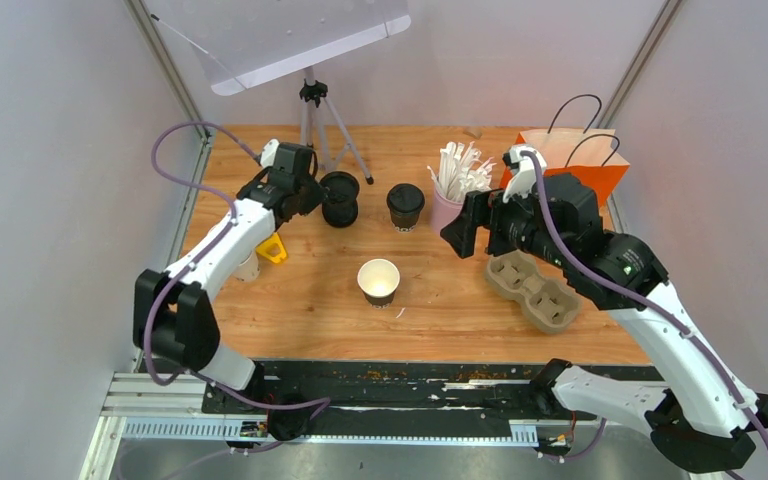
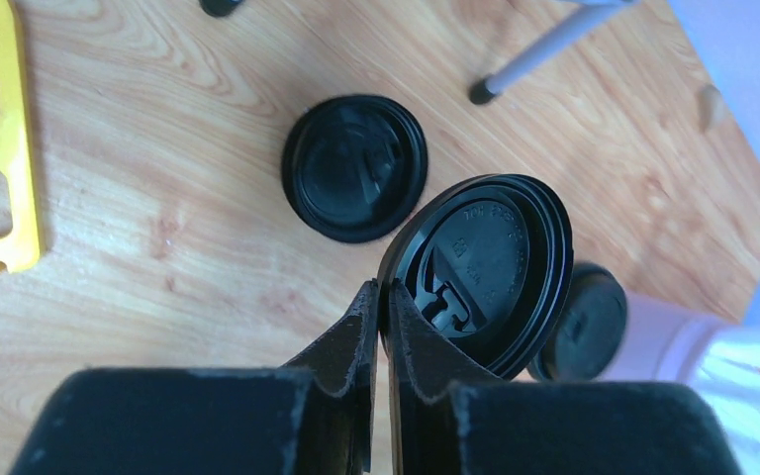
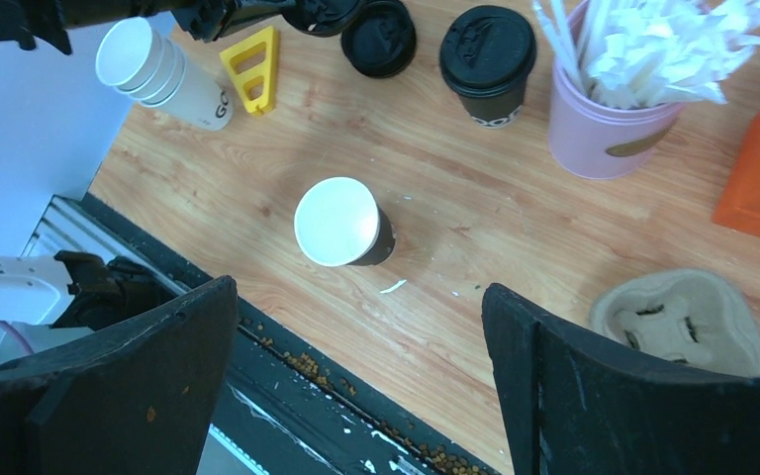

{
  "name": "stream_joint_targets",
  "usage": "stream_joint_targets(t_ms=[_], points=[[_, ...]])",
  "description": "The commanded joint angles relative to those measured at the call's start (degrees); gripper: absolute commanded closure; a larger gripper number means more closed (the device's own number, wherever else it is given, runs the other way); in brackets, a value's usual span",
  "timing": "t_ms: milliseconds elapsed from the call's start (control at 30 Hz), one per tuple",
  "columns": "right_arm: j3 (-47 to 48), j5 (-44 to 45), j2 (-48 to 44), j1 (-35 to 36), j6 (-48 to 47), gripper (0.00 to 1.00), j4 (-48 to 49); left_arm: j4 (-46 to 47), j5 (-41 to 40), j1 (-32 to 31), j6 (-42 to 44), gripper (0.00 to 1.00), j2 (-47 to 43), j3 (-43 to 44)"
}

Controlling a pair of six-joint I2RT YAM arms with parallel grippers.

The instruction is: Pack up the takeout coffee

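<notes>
An open paper cup (image 1: pixel 378 281), white inside with a dark wall, stands lidless mid-table; it also shows in the right wrist view (image 3: pixel 341 223). A second cup (image 1: pixel 405 205) with a black lid stands behind it, seen too in the right wrist view (image 3: pixel 487 59). My left gripper (image 1: pixel 312 195) is shut on the rim of a black lid (image 2: pixel 480 272), held on edge above the table. Another black lid (image 2: pixel 356 166) lies below it. My right gripper (image 1: pixel 475 232) is open and empty, hovering right of the cups, its jaws wide apart (image 3: pixel 356 376).
A pink cup of white straws (image 1: pixel 452 195) and an orange paper bag (image 1: pixel 570 160) stand at the back right. A brown pulp tray (image 1: pixel 532 290) lies under the right arm. A stack of white cups (image 1: pixel 248 265) and a yellow piece (image 1: pixel 272 248) lie left. A tripod (image 1: pixel 312 110) stands behind.
</notes>
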Motion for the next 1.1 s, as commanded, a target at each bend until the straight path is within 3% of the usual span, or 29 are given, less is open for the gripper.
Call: stream_joint_targets(t_ms=[0, 200, 433, 567, 633, 900, 1067], points=[[-4.7, -6.9, -1.5, -0.1, -0.4, 0.07, 9.4, -4.8, 7.3, 0.3, 0.3, 0.88, -7.2, -1.2], [-12.7, -13.7, -2.6, 0.0, -1.0, 0.07, 22.9, -10.2, 20.7, 0.3, -1.4, 0.86, -17.2, -5.8], [-23.8, -18.0, -5.9, 0.2, -9.7, 0.05, 39.4, -12.3, 35.5, 0.3, -5.1, 0.86, -29.3, -10.5], [-29.6, -25.1, -8.3, 0.5, -18.9, 0.04, 50.4, -6.2, 46.7, 0.3, -11.8, 0.88, -32.4, -13.5], [-30.5, -26.2, -9.0, 0.9, -24.1, 0.03, 51.9, 1.6, 52.5, 0.2, -18.2, 0.88, -33.7, -16.8], [-32.6, -24.9, -8.8, 6.0, -30.9, 0.01, 64.1, 19.5, 62.3, 0.3, -33.2, 0.88, -34.5, -21.1], [-30.3, -26.8, -4.4, 7.7, -33.6, 0.00, 66.0, 34.2, 65.6, 0.0, -44.4, 0.88, -33.7, -24.7]])
